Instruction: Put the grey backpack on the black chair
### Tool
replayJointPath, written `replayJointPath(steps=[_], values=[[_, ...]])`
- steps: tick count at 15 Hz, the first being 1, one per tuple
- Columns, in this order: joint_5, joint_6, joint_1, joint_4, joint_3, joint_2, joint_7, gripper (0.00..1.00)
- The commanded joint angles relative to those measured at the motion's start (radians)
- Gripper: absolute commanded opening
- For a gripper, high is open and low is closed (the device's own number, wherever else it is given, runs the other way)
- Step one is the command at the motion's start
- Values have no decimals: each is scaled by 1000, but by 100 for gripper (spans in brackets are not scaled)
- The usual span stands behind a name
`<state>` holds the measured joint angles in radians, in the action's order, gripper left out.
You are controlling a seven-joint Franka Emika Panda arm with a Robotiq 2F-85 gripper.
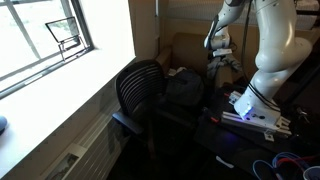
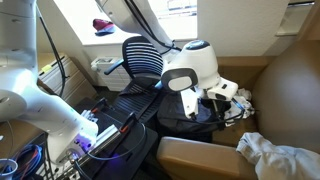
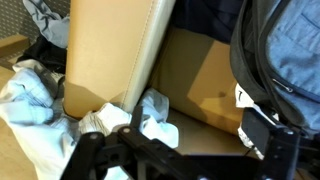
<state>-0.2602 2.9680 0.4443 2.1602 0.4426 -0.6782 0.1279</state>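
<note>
The black chair [image 1: 140, 90] with a ribbed back stands under the window; it also shows in an exterior view [image 2: 142, 58]. The dark grey backpack [image 1: 186, 88] sits right beside the chair's back, at seat height. I cannot tell if it rests on the seat. In the wrist view the backpack [image 3: 290, 55] fills the right side. My gripper [image 3: 180, 145] is open and empty, and its right finger is close to the backpack's edge. In the second exterior view the gripper [image 1: 222, 62] [image 2: 222, 100] hangs just above the backpack.
A tan padded panel [image 3: 110, 50] and a tan couch seat [image 3: 195, 75] lie under the gripper, with crumpled white cloth [image 3: 150, 115] beside them. The cloth [image 2: 282, 155] shows on a tan seat. The robot base [image 1: 262, 105] stands on a black table, with cables [image 2: 40, 150] beside it.
</note>
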Motion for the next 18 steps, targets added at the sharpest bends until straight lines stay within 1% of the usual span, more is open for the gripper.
replayJointPath(steps=[1,3,4,6,8,10,11,12,13,15,16,17,18], values=[[141,73,119,-10,-95,0,105,100],[220,56,150,-60,-123,-16,146,100],[259,33,148,-96,-128,-32,157,100],[315,11,183,-166,-181,-56,202,100],[332,-16,254,-236,-297,-75,267,100],[331,-69,324,-265,-409,-78,353,100],[332,-146,333,-261,-426,-66,379,100],[322,-66,274,-231,-368,-59,301,100],[318,-102,291,-243,-394,-62,328,100],[317,-119,304,-249,-406,-63,347,100],[330,-120,366,-247,-472,-71,462,100],[345,-115,382,-268,-492,-100,515,100],[347,-94,395,-314,-515,-156,561,100]])
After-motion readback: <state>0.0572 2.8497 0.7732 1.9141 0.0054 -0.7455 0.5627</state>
